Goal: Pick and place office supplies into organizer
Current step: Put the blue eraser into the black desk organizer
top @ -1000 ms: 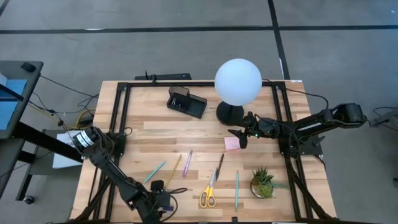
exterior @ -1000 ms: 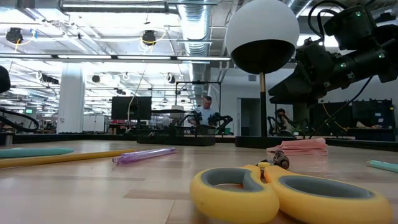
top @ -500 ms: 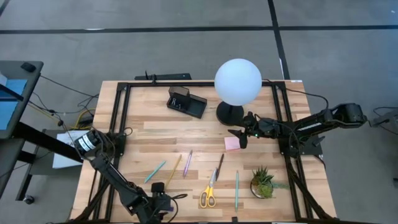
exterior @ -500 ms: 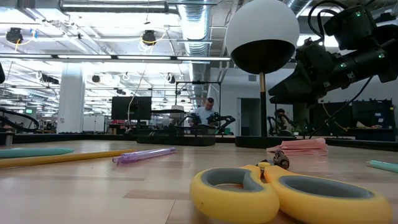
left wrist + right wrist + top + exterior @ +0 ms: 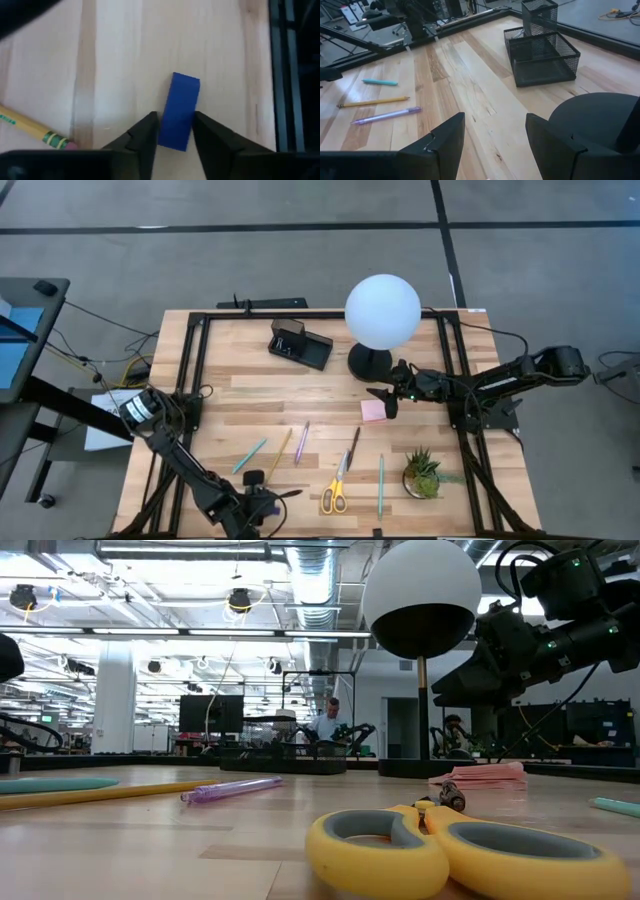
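Observation:
A small blue eraser [image 5: 179, 111] lies flat on the wooden table near its near edge, and my left gripper [image 5: 176, 134] stands over it, closing on it. In the high view the left gripper [image 5: 262, 505] hides the eraser. My right gripper [image 5: 385, 402] hangs open just above the pink sticky-note pad [image 5: 374, 411], touching nothing. The black mesh organizer [image 5: 299, 343] stands at the far side. Several pens and pencils, among them a yellow pencil [image 5: 279, 455] and a purple pen [image 5: 301, 442], lie mid-table, with yellow-handled scissors [image 5: 336, 485] beside them. My left gripper is closing on the eraser's two long sides with its two fingers, at the end nearest the wrist [image 5: 175, 142]. The fingers [image 5: 146, 134] come from above, pointing down, and lie along the eraser. The eraser lies flat on the table.
A white globe lamp [image 5: 382, 312] on a black base stands just beyond my right gripper. A small potted plant [image 5: 423, 473] sits near the right front. A black frame rail [image 5: 195, 370] runs around the table. The yellow pencil's eraser end [image 5: 32, 130] lies close to my left gripper.
My left gripper has shifted slightly toward the table's right edge along the near edge. The things on the table lie where they were.

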You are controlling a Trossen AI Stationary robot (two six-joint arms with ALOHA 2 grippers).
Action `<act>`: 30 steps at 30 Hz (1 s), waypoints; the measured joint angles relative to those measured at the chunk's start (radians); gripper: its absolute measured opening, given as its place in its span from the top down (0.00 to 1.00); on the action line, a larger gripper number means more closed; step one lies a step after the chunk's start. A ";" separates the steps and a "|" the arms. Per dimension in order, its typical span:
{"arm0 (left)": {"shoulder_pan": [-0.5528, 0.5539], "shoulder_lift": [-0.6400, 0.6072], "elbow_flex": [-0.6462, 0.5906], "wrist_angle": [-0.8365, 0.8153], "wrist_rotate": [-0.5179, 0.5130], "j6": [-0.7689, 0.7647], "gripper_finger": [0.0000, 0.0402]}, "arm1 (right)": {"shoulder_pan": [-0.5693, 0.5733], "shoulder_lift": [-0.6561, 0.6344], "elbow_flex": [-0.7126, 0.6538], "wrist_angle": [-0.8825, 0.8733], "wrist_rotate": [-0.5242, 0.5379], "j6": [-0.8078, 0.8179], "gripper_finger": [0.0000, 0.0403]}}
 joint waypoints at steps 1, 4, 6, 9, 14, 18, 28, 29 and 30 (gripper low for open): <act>0.000 0.000 0.001 -0.012 -0.003 -0.006 0.76 | 0.000 0.000 0.000 0.000 0.000 -0.001 0.49; 0.003 0.001 0.001 -0.024 -0.050 -0.003 0.84 | 0.000 0.000 0.000 0.000 0.000 -0.007 0.49; 0.015 0.000 0.001 -0.025 -0.055 0.009 0.87 | 0.000 0.000 0.000 0.000 0.000 -0.008 0.49; 0.038 0.000 0.001 -0.025 -0.039 0.009 0.88 | 0.000 0.000 0.000 0.000 0.000 -0.008 0.49; 0.066 -0.002 0.001 -0.007 -0.072 0.041 0.87 | 0.000 0.000 0.000 0.000 0.000 -0.008 0.49; 0.100 0.002 0.026 -0.084 -0.311 0.056 0.89 | 0.000 0.000 0.000 0.000 0.000 -0.008 0.49; 0.327 -0.010 0.105 -0.756 -0.648 -0.092 0.96 | -0.002 0.000 0.000 0.000 0.003 -0.009 0.49; 0.368 -0.011 0.105 -0.790 -0.658 -0.091 0.96 | -0.002 0.000 0.000 0.000 0.003 -0.009 0.49; 0.413 -0.011 0.106 -0.809 -0.669 -0.077 0.98 | -0.002 0.000 0.000 0.000 0.003 -0.009 0.49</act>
